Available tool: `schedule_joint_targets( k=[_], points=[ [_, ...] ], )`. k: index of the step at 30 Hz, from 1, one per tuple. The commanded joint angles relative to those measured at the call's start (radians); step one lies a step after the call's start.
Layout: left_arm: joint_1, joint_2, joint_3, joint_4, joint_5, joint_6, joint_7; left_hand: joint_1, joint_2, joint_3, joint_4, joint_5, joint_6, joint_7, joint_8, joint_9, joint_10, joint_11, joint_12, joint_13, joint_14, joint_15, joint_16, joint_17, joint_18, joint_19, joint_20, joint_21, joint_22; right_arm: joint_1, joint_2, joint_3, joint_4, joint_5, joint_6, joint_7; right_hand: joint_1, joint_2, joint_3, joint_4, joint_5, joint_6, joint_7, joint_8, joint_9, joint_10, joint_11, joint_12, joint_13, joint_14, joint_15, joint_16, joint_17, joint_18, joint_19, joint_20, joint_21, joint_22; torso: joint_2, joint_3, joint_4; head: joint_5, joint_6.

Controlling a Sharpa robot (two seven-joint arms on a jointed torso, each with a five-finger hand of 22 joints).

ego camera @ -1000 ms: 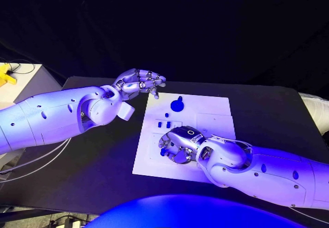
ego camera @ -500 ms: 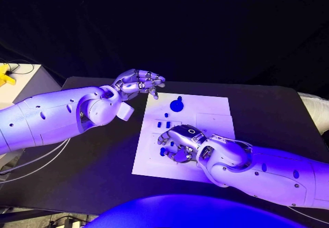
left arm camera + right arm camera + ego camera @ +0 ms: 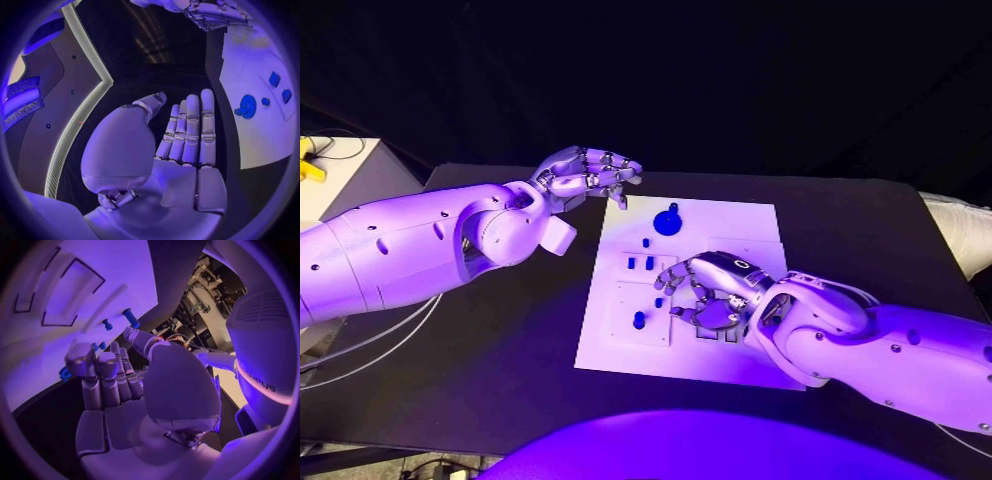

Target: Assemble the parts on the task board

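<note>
Lying in the middle of the black bench (image 3: 516,360) is the white task board (image 3: 733,225), with small blue parts (image 3: 639,263) set on its left half and a round blue part (image 3: 669,221) near its far edge. The right hand (image 3: 708,297) is held over the board, fingers curled in, nothing seen in it. The left hand (image 3: 589,174) is raised beside the far left corner, fingers together, nothing held.
</note>
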Motion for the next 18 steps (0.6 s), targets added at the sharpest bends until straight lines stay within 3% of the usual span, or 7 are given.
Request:
schedule_joint_targets(
  k=[1,3,4,6,8,12,18],
  points=[
    [0.0,0.002,0.0,-0.002,0.0,0.022,0.007,0.002,0.008,0.001,0.005,-0.002,-0.001,0.004,-0.004,0.0,-0.006,0.0,-0.003,0.001,-0.003,0.003,-0.006,-0.001,0.005,-0.001,0.003,-0.004,0.001,0.031,-0.054,0.003,0.028,0.282,0.036,0.126,-0.016,0.005,-0.01,0.021,-0.006,0.024,-0.016,0.005,0.006,0.085,-0.024,0.08,0.032,0.013,-0.013,0.017,0.018,-0.014,0.019,-0.011,0.03,0.026,-0.002,0.0,-0.0025,-0.014,0.0],
    [0.0,0.003,0.0,-0.002,0.0,0.023,0.007,0.002,0.008,0.001,0.005,-0.002,-0.001,0.004,-0.004,0.0,-0.006,0.0,-0.003,0.001,-0.003,0.003,-0.006,-0.001,0.005,-0.001,0.003,-0.004,0.001,0.052,-0.093,0.003,0.04,0.322,0.049,0.13,-0.022,0.01,-0.038,0.035,-0.083,0.038,-0.028,0.013,0.01,0.118,-0.041,0.174,0.086,0.035,-0.028,0.041,0.058,-0.02,0.036,-0.025,0.059,0.05,-0.005,0.0002,-0.0056,-0.022,0.0],
    [-0.001,0.003,0.0,-0.002,0.0,0.023,0.007,0.002,0.008,0.001,0.005,-0.002,-0.001,0.004,-0.004,0.0,-0.006,0.0,-0.003,0.001,-0.003,0.003,-0.006,-0.001,0.005,-0.001,0.003,-0.004,0.001,0.059,-0.108,0.003,0.044,0.334,0.051,0.128,-0.029,0.009,-0.058,0.045,-0.095,0.049,-0.031,0.023,0.015,0.133,-0.049,0.228,0.121,0.047,-0.033,0.048,0.071,-0.026,0.052,-0.03,0.085,0.07,-0.006,0.0003,-0.0064,-0.029,0.0],
    [-0.001,0.004,0.0,-0.002,0.0,0.023,0.007,0.002,0.008,0.001,0.005,-0.002,-0.001,0.004,-0.004,0.0,-0.006,0.0,-0.003,0.001,-0.003,0.003,-0.006,-0.001,0.005,-0.001,0.003,-0.004,0.001,0.069,-0.137,0.003,0.05,0.353,0.052,0.115,-0.031,0.013,-0.094,0.067,-0.094,0.066,-0.033,0.056,0.032,0.113,-0.052,0.346,0.209,0.053,-0.04,0.039,0.057,-0.032,0.069,-0.036,0.107,0.089,-0.009,0.0001,-0.0082,-0.036,0.0],
    [-0.002,0.006,-0.001,-0.002,0.0,0.023,0.008,0.002,0.008,0.001,0.005,-0.002,-0.001,0.004,-0.004,0.0,-0.006,0.0,-0.003,0.001,-0.003,0.003,-0.006,-0.001,0.005,-0.001,0.003,-0.004,0.001,0.082,-0.178,0.004,0.057,0.381,0.057,0.085,-0.043,0.012,-0.136,0.101,-0.089,0.072,-0.041,0.097,0.052,0.088,-0.06,0.509,0.337,0.095,-0.047,0.073,0.135,-0.042,0.097,-0.044,0.154,0.128,-0.011,0.0005,-0.0095,-0.047,0.0],
    [-0.005,0.007,-0.001,-0.002,0.0,0.022,0.009,0.002,0.008,0.001,0.005,-0.002,-0.001,0.004,-0.004,0.0,-0.006,0.0,-0.003,0.001,-0.003,0.003,-0.006,-0.001,0.005,-0.001,0.003,-0.004,0.001,0.106,-0.259,0.003,0.066,0.411,0.094,-0.01,-0.083,0.012,-0.199,0.191,-0.069,0.074,-0.055,0.151,0.072,0.264,-0.074,0.858,0.831,0.171,-0.063,0.166,0.357,-0.06,0.142,-0.057,0.239,0.195,-0.016,0.0022,-0.0129,-0.067,0.0],
    [-0.01,0.004,-0.002,0.002,0.0,0.019,0.01,0.002,0.008,0.001,0.005,-0.002,-0.001,0.004,-0.004,0.0,-0.006,0.0,-0.003,0.001,-0.003,0.003,-0.006,-0.001,0.005,-0.001,0.003,-0.004,0.001,0.118,-0.351,0.001,0.08,0.398,0.128,-0.123,-0.106,0.011,-0.269,0.28,-0.025,0.078,-0.066,0.179,0.077,0.415,-0.082,1.011,1.111,0.206,-0.067,0.233,0.518,-0.076,0.175,-0.066,0.314,0.253,-0.019,0.0037,-0.0159,-0.087,0.0]
  ],
)
